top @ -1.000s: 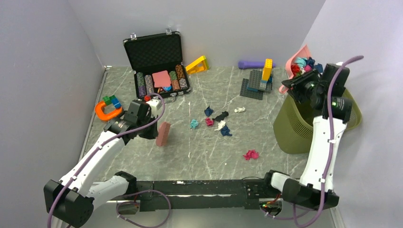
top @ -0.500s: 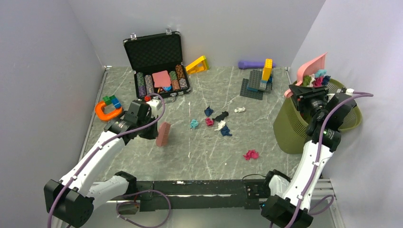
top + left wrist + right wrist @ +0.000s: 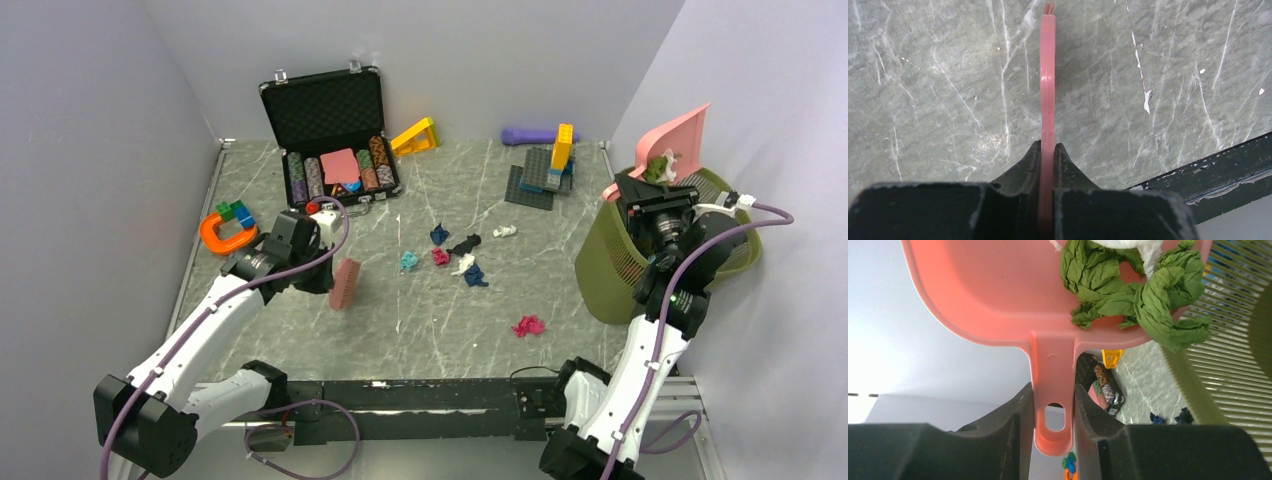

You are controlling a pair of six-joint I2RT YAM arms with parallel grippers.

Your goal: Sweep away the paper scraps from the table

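Several paper scraps [image 3: 462, 254] lie clustered mid-table on the grey-green table [image 3: 420, 330], with a magenta wad [image 3: 527, 325] nearer the front. My left gripper [image 3: 322, 272] [image 3: 1047, 145] is shut on a pink brush [image 3: 343, 283] [image 3: 1047, 75], which hangs just over the marble left of the cluster. My right gripper [image 3: 655, 195] [image 3: 1052, 387] is shut on the handle of a pink dustpan [image 3: 680, 140] [image 3: 998, 290]. The pan is tipped steeply over the olive bin [image 3: 615, 270]. Green and white scraps [image 3: 1118, 295] cling to its lower lip.
An open black case of poker chips [image 3: 330, 140] stands at the back left. An orange horseshoe with bricks [image 3: 225, 232] lies at the left edge. A yellow wedge [image 3: 415, 136], a purple cylinder [image 3: 530, 135] and a grey baseplate with bricks [image 3: 540, 175] sit along the back.
The right arm turned the dustpan above the bin and tipped it up. Most of its coloured scraps have slid out. The left arm and brush have stayed put.
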